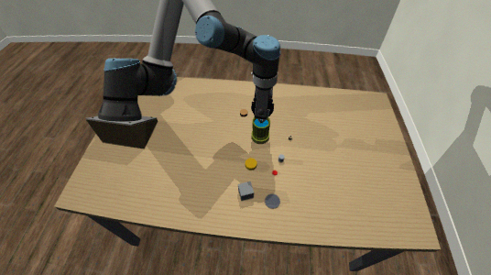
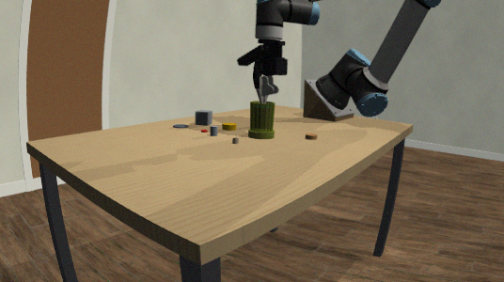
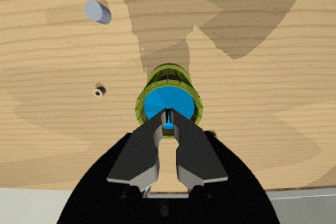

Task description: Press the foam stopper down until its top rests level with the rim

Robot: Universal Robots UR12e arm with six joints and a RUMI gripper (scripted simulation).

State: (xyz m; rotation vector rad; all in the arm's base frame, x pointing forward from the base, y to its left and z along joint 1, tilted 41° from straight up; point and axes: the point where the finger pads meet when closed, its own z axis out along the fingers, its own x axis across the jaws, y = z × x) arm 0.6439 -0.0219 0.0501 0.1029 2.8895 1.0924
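Note:
A ribbed olive-green jar (image 1: 260,132) stands upright near the middle of the table; it also shows in the exterior view (image 2: 261,119) and in the wrist view (image 3: 169,100). A blue foam stopper (image 3: 168,106) (image 1: 261,123) fills its mouth and shows as a blue disc at the jar's top. My gripper (image 3: 168,109) is shut and empty, pointing straight down with its fingertips over the stopper's middle. In the exterior view the tips (image 2: 263,101) reach the jar's rim. I cannot tell whether they touch the foam.
Small items lie around the jar: a brown disc (image 1: 244,113), a yellow disc (image 1: 250,163), a red dot (image 1: 275,172), a grey cube (image 1: 245,190), a dark flat disc (image 1: 272,201), a small grey cylinder (image 1: 281,158) and a tiny ring (image 1: 290,137). The arm's base (image 1: 122,118) stands at the left.

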